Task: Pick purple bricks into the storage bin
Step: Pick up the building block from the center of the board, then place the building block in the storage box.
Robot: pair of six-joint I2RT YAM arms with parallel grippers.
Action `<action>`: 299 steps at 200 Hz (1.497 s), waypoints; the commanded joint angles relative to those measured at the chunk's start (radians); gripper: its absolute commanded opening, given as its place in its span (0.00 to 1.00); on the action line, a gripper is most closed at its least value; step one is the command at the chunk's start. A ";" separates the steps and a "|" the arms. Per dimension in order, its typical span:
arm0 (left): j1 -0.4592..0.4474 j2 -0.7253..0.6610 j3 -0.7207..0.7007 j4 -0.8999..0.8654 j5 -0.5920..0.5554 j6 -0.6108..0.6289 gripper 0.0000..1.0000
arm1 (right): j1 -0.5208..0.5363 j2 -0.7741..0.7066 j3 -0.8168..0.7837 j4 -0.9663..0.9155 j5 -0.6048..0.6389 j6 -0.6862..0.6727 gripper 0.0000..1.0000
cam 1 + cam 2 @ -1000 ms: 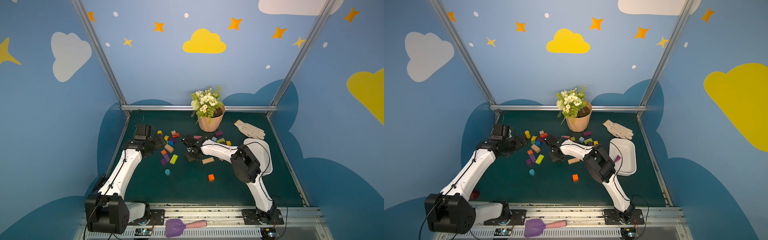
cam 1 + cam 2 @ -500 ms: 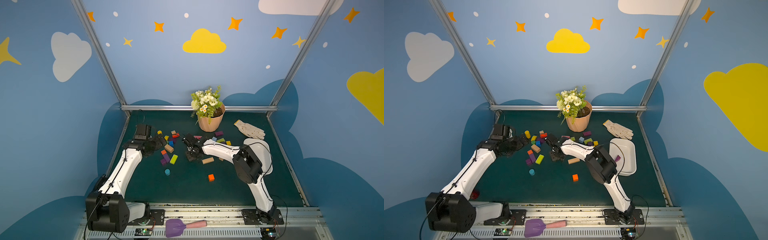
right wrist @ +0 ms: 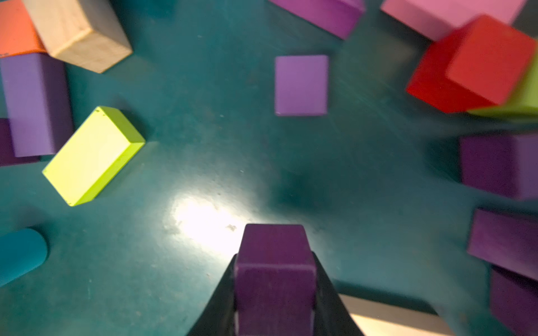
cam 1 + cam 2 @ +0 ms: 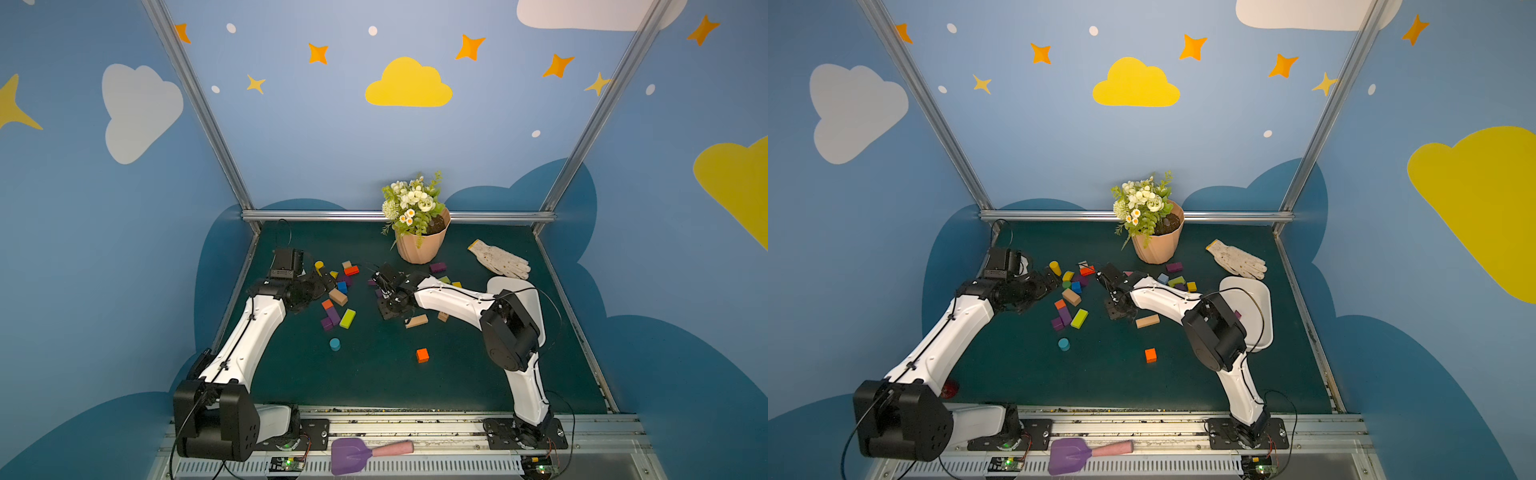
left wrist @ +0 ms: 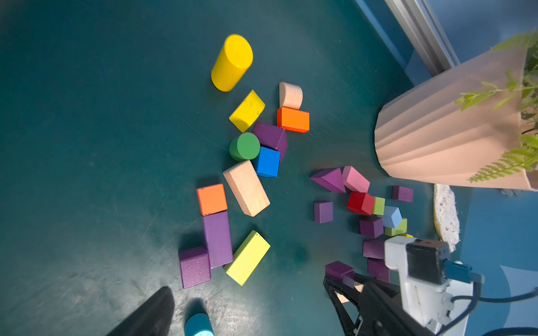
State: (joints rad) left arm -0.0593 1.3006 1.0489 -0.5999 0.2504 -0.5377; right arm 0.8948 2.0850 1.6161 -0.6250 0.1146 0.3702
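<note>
Purple bricks (image 5: 217, 238) lie scattered on the green tabletop (image 4: 374, 382) among blocks of other colours, most of them between the flowerpot (image 4: 419, 249) and the two arms. One purple cube (image 3: 275, 270) sits clamped between the jaws of the right gripper (image 3: 275, 261), near the middle of the tabletop. It is well apart from the storage bin (image 4: 1260, 291), which stands at the right side behind the right arm's elbow. A small purple piece (image 4: 1237, 314) shows inside the bin. The left gripper (image 4: 322, 284) hangs beside the left cluster with its jaws wide apart, holding nothing. Compared with a second ago, the right arm's elbow has shifted slightly toward the bin with the grip unchanged. The left arm has edged a little toward the blocks, and the loose blocks lie where they were.
</note>
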 commanded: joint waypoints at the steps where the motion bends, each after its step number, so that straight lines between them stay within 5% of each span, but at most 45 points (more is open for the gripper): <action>1: -0.004 0.026 -0.010 0.011 0.052 -0.005 1.00 | -0.015 -0.067 -0.033 0.008 0.012 0.018 0.31; 178: -0.283 0.086 0.019 -0.015 0.060 0.051 1.00 | -0.188 -0.375 -0.370 0.030 0.047 0.061 0.32; 299: -0.378 0.119 0.043 -0.045 0.035 0.076 1.00 | -0.374 -0.553 -0.503 0.022 0.025 0.048 0.32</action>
State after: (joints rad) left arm -0.4278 1.4212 1.0527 -0.6174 0.3141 -0.4828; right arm 0.5598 1.5883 1.1381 -0.5949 0.1471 0.4210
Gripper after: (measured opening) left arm 0.998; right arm 0.327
